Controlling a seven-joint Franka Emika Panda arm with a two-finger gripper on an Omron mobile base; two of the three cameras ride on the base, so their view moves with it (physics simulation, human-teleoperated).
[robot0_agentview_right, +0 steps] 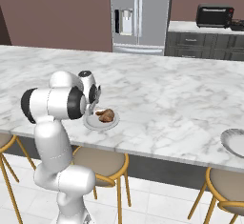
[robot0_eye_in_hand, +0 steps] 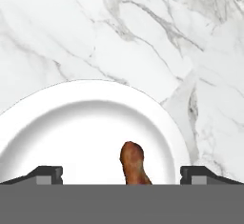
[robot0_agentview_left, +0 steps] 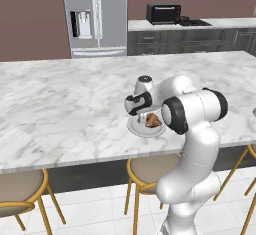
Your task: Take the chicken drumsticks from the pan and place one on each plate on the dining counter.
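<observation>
One chicken drumstick [robot0_agentview_left: 154,120] [robot0_agentview_right: 106,115] [robot0_eye_in_hand: 132,163] lies golden-brown on a small white plate [robot0_agentview_left: 141,129] [robot0_agentview_right: 96,125] [robot0_eye_in_hand: 81,123] near the front edge of the dining counter [robot0_agentview_left: 60,104] [robot0_agentview_right: 167,89]. My gripper [robot0_agentview_left: 142,116] [robot0_agentview_right: 94,106] [robot0_eye_in_hand: 121,173] hangs just above that plate, open. Its fingertips [robot0_eye_in_hand: 50,173] stand wide to either side of the drumstick and do not touch it. A second white plate [robot0_agentview_right: 233,142] sits at the counter's right end, cut by the frame edge. I cannot make out the pan among the dark shapes on the far stove.
Wooden stools with tan seats [robot0_agentview_left: 150,171] [robot0_agentview_right: 100,163] stand under the counter's front edge. Behind the counter are a steel fridge [robot0_agentview_left: 95,16] [robot0_agentview_right: 138,15] and dark cabinets carrying a black toaster oven [robot0_agentview_left: 163,13] [robot0_agentview_right: 214,15].
</observation>
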